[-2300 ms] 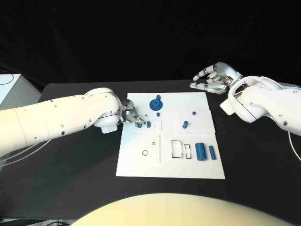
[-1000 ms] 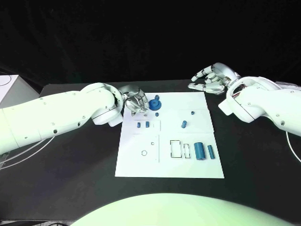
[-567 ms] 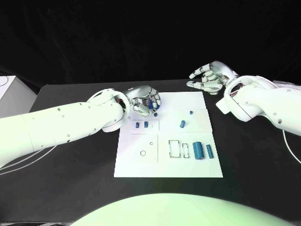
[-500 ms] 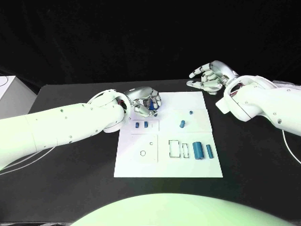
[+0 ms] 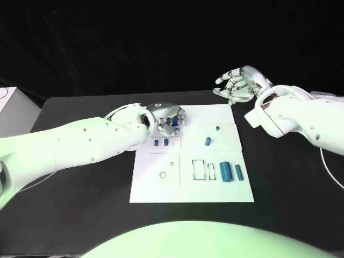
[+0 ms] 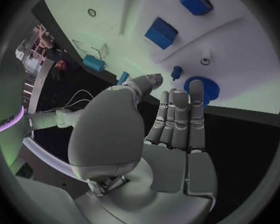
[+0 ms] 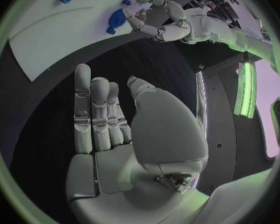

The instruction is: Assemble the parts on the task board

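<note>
Task board (image 5: 194,183), white plate, small blue parts (image 5: 227,172) scattered across it

matt white task board (image 5: 166,189), silvery metallic left hand (image 5: 169,117)

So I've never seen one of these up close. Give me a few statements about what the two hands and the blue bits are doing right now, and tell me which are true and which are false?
1. The left hand is over the far end of the task board, by the round blue part. True.
2. The right hand holds a blue part. False: it holds nothing, fingers apart, beyond the board's far right corner.
3. Two blue cylinders lie side by side on the board's right side. True.
4. The left hand has lifted the round blue part well clear of the board. False: the part sits on the board, at the fingertips.
</note>
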Controlling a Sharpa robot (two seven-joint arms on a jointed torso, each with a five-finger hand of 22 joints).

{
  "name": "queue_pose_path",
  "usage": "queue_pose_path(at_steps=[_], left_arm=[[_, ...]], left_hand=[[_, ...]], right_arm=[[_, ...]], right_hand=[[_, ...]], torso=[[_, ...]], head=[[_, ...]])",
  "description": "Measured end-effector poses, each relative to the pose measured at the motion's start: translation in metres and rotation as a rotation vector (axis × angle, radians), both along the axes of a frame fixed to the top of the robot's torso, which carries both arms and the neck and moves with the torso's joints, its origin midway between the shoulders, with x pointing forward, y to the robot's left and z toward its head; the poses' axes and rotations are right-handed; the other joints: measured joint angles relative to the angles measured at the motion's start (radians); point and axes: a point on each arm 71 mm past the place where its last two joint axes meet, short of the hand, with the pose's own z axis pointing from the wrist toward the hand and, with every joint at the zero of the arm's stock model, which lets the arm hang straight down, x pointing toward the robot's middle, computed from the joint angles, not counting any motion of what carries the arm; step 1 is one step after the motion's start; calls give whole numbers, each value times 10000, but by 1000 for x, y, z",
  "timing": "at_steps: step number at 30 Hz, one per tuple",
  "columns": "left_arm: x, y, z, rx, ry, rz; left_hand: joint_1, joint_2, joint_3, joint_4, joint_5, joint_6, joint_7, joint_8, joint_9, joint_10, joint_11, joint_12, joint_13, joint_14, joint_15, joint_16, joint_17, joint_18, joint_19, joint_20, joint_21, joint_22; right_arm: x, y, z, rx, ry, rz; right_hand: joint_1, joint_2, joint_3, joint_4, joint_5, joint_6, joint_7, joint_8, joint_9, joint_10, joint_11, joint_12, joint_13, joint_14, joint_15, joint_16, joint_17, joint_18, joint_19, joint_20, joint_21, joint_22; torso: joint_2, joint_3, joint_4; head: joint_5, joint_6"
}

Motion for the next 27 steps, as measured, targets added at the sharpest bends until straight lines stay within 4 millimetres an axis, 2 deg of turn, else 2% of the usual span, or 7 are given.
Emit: queue_pose_path(at_steps=[8, 12, 16, 21, 24, 27], left_arm=[[2, -2, -5, 730, 55, -47], [2, -2, -7, 1011, 133, -26], [3, -1, -8, 1210, 193, 14], [4, 1, -9, 1409, 235, 95], [5, 0, -9, 1447, 222, 109], [5, 0, -9, 1471, 211, 104]], left_hand=[[-2, -1, -71, 16, -37, 36, -36, -121, -116, -155, 13, -38, -95, -154, 44, -1, -263, 0, 0, 0, 0, -20], [-55, 53, -70, 16, -37, 264, -37, -165, -178, -155, 13, -38, -145, -154, 44, 126, -248, 1, 0, 0, 0, -20], [-26, 82, -70, 16, -37, 516, -54, -296, -277, 27, -57, 22, -214, 64, 9, 454, -34, -1, 146, 49, 119, 138], [57, 164, 16, -70, -83, 590, -51, -409, -367, 225, -75, 89, -248, 261, -9, 694, 131, 2, 382, 19, 352, 390], [99, 223, 56, -111, -83, 650, -8, -463, -393, 261, -110, 91, -310, 270, -18, 761, 169, 1, 423, -11, 427, 479], [131, 317, 114, -168, -97, 817, -21, -501, -419, 449, -136, 92, -374, 443, -44, 923, 274, 0, 605, -7, 599, 654]], right_arm=[[0, 0, 1, 137, -127, -9], [0, 0, 1, 175, -154, -19], [0, 0, 1, 198, -169, -20], [0, 1, 2, 220, -191, -7], [0, 1, 2, 228, -204, 4], [0, 1, 2, 236, -212, 13]], right_hand=[[-62, -62, 316, 5, 40, -182, 76, 207, 28, -330, 63, -428, -837, -234, 86, -1273, -227, 1, 80, 17, -935, -864], [-59, -143, 427, -18, 40, -236, 97, 267, 39, -481, 87, -611, -1268, -274, 126, -1878, -290, 1, 118, 56, -1360, -1302], [-112, -196, 590, -15, 39, -278, 133, 344, 48, -568, 108, -1104, -1918, -320, 173, -2484, -342, 1, 126, 114, -1756, -1723], [-113, -274, 820, -32, 39, -316, 168, 469, 45, -633, 186, -1997, -3073, -554, 337, -3455, -471, 0, -28, 268, -2365, -2386], [-165, -326, 868, -41, 39, -294, 189, 499, 18, -522, 297, -2423, -3706, -569, 352, -3919, -571, 0, 4, 344, -2635, -2742], [-165, -326, 880, -29, 39, -274, 209, 499, 15, -492, 282, -2509, -3917, -569, 352, -4048, -589, 0, 4, 344, -2680, -2868]], torso=[[-7, 4, 3], [-12, 1, 5], [-15, -6, 10], [-19, -12, 14], [-19, -16, 13], [-19, -17, 13]], head=[[-19, -2], [-21, -3], [-27, -3], [-33, -3], [-27, -3], [-24, -3]])
